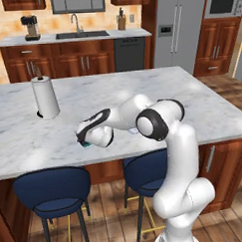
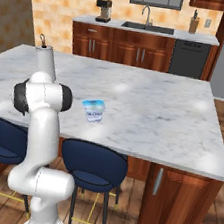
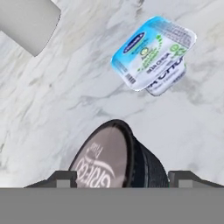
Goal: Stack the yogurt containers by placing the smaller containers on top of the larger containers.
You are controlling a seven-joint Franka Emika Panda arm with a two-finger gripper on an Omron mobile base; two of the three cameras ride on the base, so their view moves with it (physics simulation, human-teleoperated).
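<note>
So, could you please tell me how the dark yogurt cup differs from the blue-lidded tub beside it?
The dark cup is nearly black with a pale brownish top; the tub is white with a light-blue printed lid. The cup is round, the tub squarish with rounded corners. The cup sits between the fingertips of the tool; the tub stands apart from it, untouched. Both rest on the marble counter with lids on.

Between my fingers, the dark cup (image 3: 114, 158) shows pale lettering I can't read; the tub's blue lid (image 3: 151, 50) print is illegible too
</note>
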